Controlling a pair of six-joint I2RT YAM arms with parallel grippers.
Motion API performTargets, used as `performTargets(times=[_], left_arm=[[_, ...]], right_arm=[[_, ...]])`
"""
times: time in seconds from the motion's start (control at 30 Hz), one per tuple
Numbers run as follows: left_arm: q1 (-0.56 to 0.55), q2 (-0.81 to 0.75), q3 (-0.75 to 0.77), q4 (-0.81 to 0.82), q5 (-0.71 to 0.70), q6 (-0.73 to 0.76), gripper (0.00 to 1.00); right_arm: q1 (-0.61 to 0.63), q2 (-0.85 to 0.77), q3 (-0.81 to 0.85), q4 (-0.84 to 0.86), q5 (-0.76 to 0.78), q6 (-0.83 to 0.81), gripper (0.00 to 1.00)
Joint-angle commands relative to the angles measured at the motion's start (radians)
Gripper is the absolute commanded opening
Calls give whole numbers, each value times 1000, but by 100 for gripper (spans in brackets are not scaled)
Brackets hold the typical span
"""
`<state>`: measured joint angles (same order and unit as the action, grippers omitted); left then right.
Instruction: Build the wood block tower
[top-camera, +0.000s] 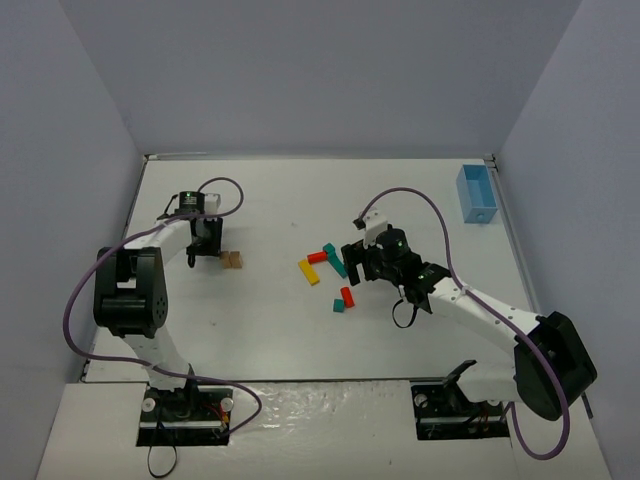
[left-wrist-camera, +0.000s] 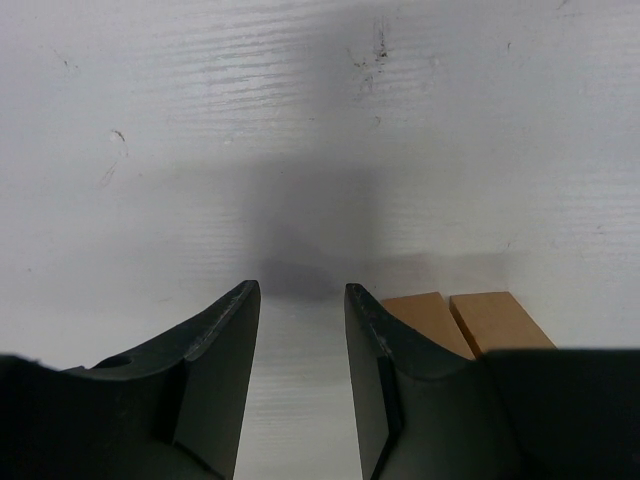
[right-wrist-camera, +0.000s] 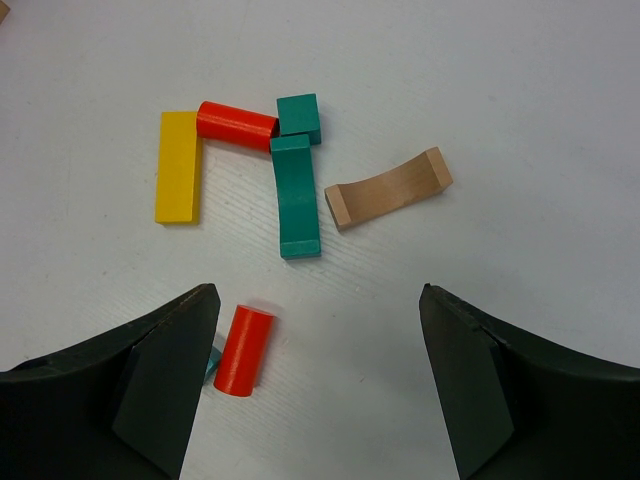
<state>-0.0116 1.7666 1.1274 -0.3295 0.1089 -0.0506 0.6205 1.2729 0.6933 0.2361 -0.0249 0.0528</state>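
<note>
Right wrist view: loose painted blocks (right-wrist-camera: 298, 195) ahead of the released right gripper (right-wrist-camera: 315, 292).
Left gripper (left-wrist-camera: 300, 290) parted, empty, beside two tan blocks (left-wrist-camera: 465, 318).

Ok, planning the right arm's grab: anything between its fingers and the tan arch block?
Nothing visible stands between the right gripper and the tan arch block; the long teal block lies just beside it.

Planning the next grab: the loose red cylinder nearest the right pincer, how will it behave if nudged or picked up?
The red cylinder lies on its side on the table, so a sideways nudge would probably roll it. It looks like solid painted wood: likely stiff and light. Its round side might slip in the right pincer.
</note>
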Motion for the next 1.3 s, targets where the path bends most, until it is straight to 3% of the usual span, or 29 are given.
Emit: performTargets(times=[0.0, 0.57, 0.97, 1.13, 1.27], left_arm=[[5, -6, 51, 40, 34, 23, 37], [5, -12, 54, 41, 72, 25, 37], [5, -204, 114, -45, -59, -78, 37], [5, -336, 130, -112, -69, -131, 48], [5, -471, 43, -132, -8, -187, 64]], right_arm=[[-8, 6, 6, 72, -10, -1, 79], [-9, 10, 8, 74, -10, -1, 79], [-12, -18, 11, 68, -10, 2, 77], [-13, 1, 28, 48, -9, 4, 75], [-14, 37, 44, 22, -8, 11, 71]])
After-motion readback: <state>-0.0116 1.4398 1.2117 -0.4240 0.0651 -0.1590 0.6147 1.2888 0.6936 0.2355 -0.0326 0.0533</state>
